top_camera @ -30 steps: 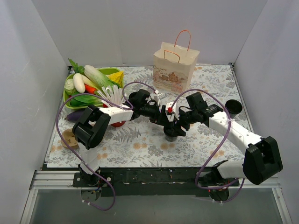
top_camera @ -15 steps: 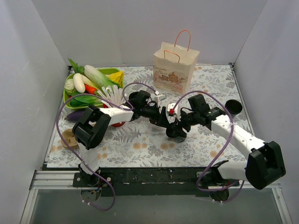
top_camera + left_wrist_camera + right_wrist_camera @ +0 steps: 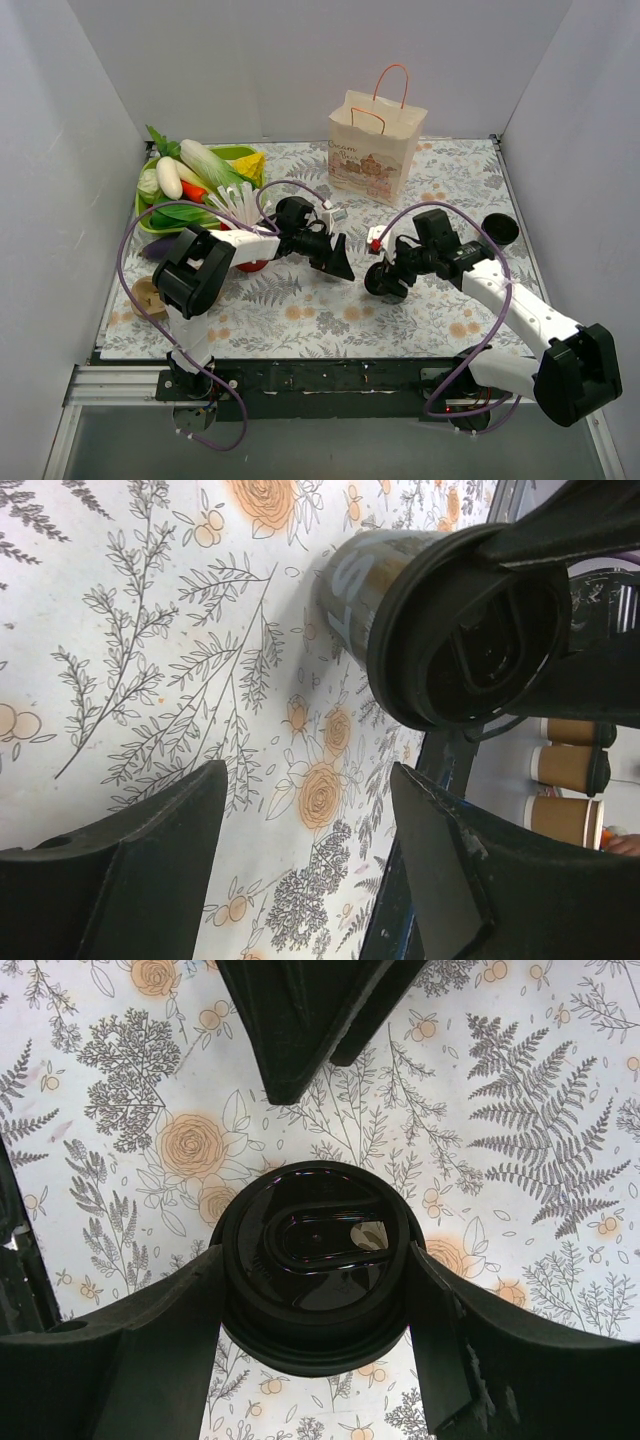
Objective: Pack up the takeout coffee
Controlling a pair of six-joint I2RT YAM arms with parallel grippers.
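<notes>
One takeout coffee (image 3: 315,1285), black lidded cup, mid floral table (image 3: 300,312); clamped between the fingers of the right gripper (image 3: 386,279), base hidden from above. One left gripper (image 3: 307,785), jaws apart, just beside the cup.

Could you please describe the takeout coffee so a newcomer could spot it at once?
On the floral table, look between the paper bag and the arms' bases. The coffee is the small black cup held in the right gripper; unlike the lidless cup at the right edge, it wears a black lid.
</notes>
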